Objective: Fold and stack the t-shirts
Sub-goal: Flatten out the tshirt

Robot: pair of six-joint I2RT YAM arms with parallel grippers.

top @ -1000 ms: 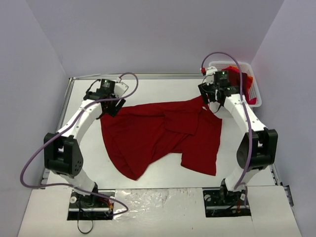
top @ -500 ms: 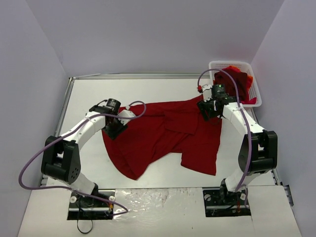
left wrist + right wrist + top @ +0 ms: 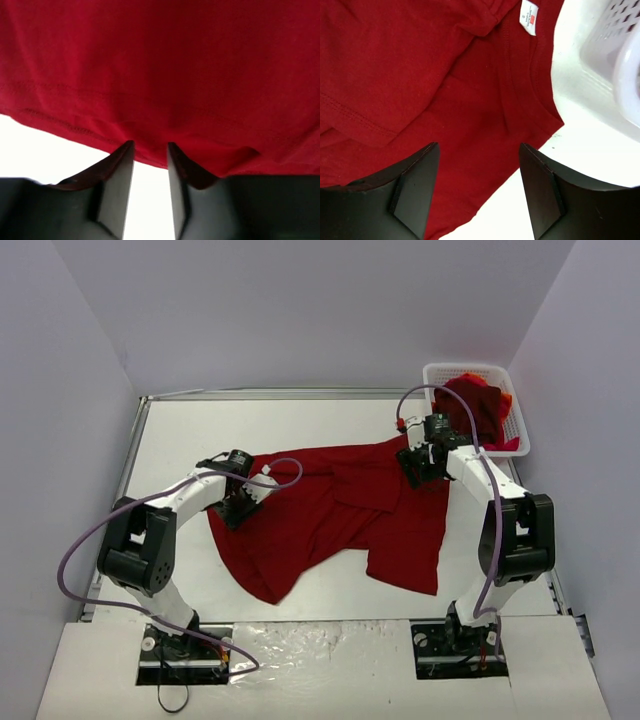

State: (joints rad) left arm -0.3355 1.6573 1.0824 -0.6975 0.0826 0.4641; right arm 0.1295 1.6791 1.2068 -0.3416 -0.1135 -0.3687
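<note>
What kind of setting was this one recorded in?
Probably a robotics lab cell: a white table boxed in by plain panels, left arm and right arm bolted at its near edge, a mesh basket of shirts.

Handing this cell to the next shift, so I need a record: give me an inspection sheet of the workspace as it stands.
Surface: white table, no stains seen.
Job's things: dark red t-shirt spread crumpled mid-table, unfolded; more red shirts heaped at far right.
Clutter: white mesh basket holding that heap.
Grippers: left gripper at the t-shirt's edge, jaws narrow, grip unclear; right gripper open over the collar.
Cables: purple cable looped along each arm.
Surroundings: plain pale walls.
</note>
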